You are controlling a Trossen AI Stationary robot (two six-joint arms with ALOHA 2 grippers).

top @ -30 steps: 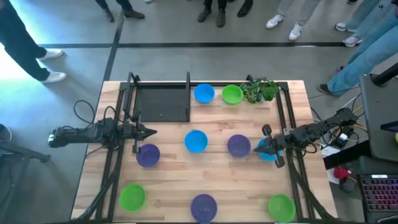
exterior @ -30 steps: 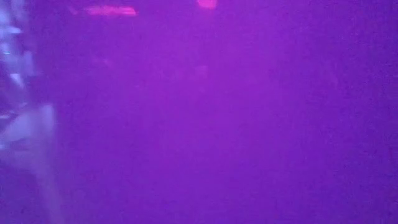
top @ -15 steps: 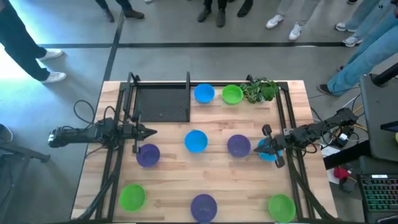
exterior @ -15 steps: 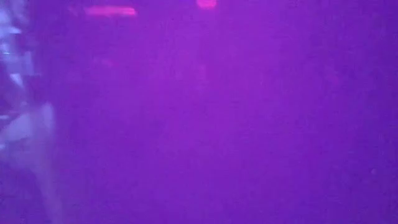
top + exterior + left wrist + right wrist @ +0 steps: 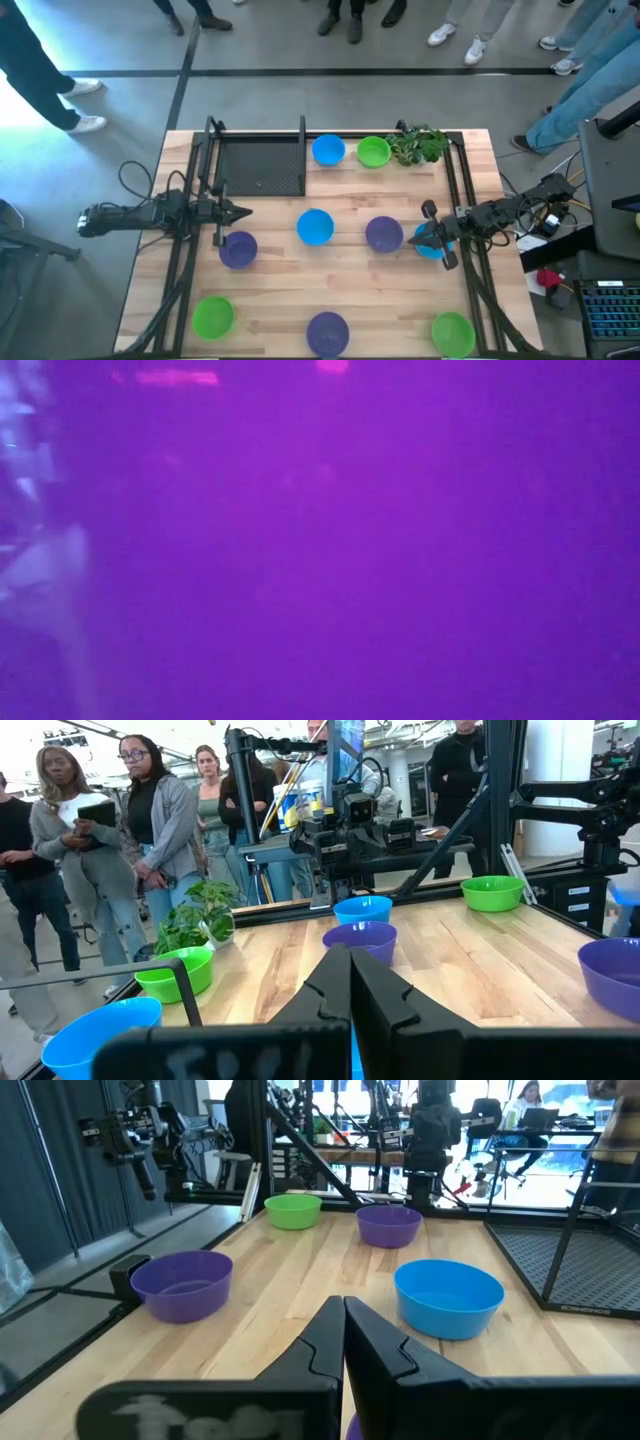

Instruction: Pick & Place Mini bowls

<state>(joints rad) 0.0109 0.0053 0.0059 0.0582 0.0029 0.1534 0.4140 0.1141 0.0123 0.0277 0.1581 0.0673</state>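
Robot body: two dark arms.
Left arm and right arm are black and slender, with loose black cables alongside; each gripper has two tapered black fingers.

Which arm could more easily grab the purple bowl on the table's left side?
The left. Its gripper hangs right beside that purple bowl, while the right gripper is across the table, over a blue bowl.
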